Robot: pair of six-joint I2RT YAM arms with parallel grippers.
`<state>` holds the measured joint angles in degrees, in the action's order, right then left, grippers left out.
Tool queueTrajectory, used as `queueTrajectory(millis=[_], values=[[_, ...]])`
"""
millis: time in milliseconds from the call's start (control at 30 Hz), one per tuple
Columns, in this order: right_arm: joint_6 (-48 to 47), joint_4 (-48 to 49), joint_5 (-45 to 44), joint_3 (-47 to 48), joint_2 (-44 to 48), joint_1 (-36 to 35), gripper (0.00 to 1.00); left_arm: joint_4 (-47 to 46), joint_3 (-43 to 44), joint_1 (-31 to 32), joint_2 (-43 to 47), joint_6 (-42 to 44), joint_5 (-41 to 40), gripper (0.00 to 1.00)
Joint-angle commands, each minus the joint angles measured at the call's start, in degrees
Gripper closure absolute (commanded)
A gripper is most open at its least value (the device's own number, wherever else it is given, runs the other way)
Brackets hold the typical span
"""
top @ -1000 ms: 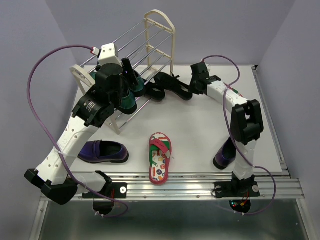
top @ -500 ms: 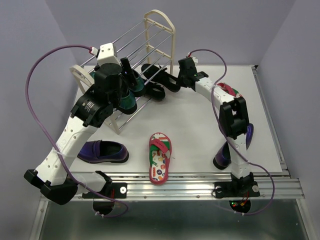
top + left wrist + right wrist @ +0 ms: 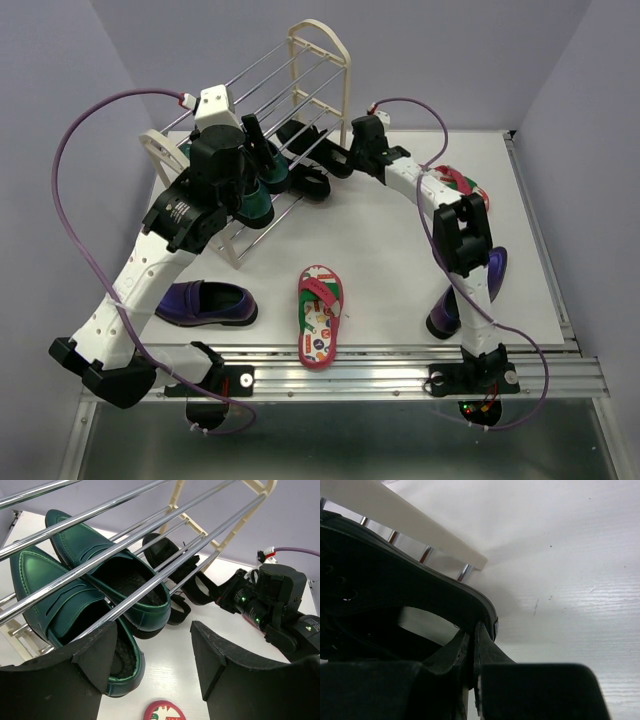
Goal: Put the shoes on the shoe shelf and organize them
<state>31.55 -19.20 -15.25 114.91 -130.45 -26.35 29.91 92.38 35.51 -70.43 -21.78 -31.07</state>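
The shoe shelf (image 3: 318, 62) stands at the back left. Two dark green shoes (image 3: 70, 605) lie on its low rods. My left gripper (image 3: 152, 655) hangs open beside them, holding nothing; in the top view it (image 3: 252, 160) is over the shelf's near end. My right gripper (image 3: 472, 637) is shut on the rim of a black strappy shoe (image 3: 395, 590), which lies partly across the rods (image 3: 300, 135). A second black shoe (image 3: 312, 183) sits just below it. A red flip-flop (image 3: 320, 315) and a purple loafer (image 3: 205, 303) lie near the front.
Another red flip-flop (image 3: 457, 184) and another purple loafer (image 3: 462, 295) lie at the right, partly behind my right arm. The shelf's cream end frame (image 3: 420, 525) is close above the held shoe. A metal rail (image 3: 350, 375) runs along the near table edge.
My right gripper has moved left toward the shelf, carrying the black shoe onto the rods. The left arm has not moved.
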Motion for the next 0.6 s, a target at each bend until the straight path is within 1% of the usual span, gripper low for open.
queueTrajectory(millis=[0,433,467,500,533,567], values=[[2.5,11.5,0.3,2.3,-0.1,-0.5,0.99,-1.4,1.5,-0.3,0.2,-0.6,-0.1,0.29],[4.2,13.3,3.1,4.0,-4.1,-0.5,0.99,-1.4,1.0,-0.3,0.7,-0.7,0.7,0.29],[4.4,13.3,3.4,4.1,-4.4,-0.5,0.95,-1.4,0.9,-0.3,0.7,-0.7,0.7,0.29],[4.4,13.3,4.0,3.8,-4.4,-0.5,0.84,-1.5,0.9,-0.3,0.6,-0.8,0.7,0.29],[4.5,13.6,4.3,3.6,-4.3,-0.5,0.76,-1.5,0.9,-0.3,0.6,-0.7,0.7,0.29],[4.5,13.8,4.4,3.3,-4.2,-0.5,0.70,-1.6,0.9,-0.4,0.6,-0.7,0.8,0.29]])
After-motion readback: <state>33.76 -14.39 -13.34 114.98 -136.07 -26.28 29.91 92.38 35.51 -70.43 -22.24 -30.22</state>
